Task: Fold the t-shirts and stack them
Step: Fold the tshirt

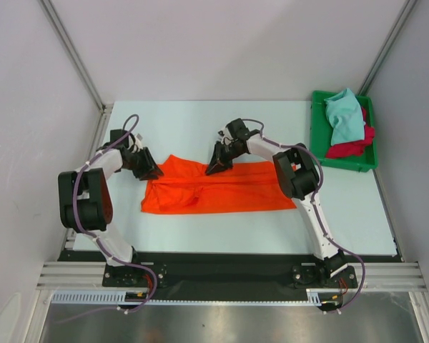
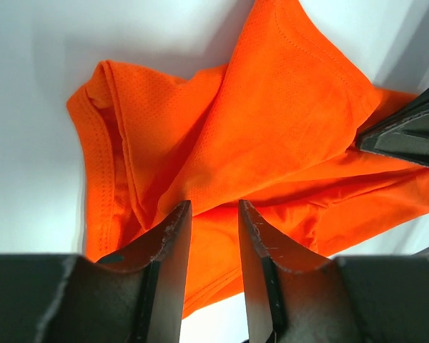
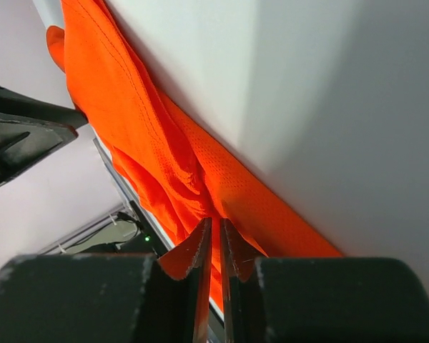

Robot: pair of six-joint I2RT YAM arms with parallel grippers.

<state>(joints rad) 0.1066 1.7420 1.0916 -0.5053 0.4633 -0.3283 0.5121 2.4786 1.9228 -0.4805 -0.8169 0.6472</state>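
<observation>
A bright orange t-shirt lies crumpled lengthwise across the middle of the table. My left gripper is at its far left corner. In the left wrist view its jaws stand apart, with orange cloth showing in the gap between them. My right gripper sits at the shirt's far edge near the middle. The right wrist view shows it shut, pinching a fold of the orange cloth. A light teal t-shirt and a crimson red one lie heaped together.
The teal and red shirts rest in a green plastic tray at the table's back right corner. Grey walls enclose the table on the left, back and right. The arm bases stand on a black rail at the near edge.
</observation>
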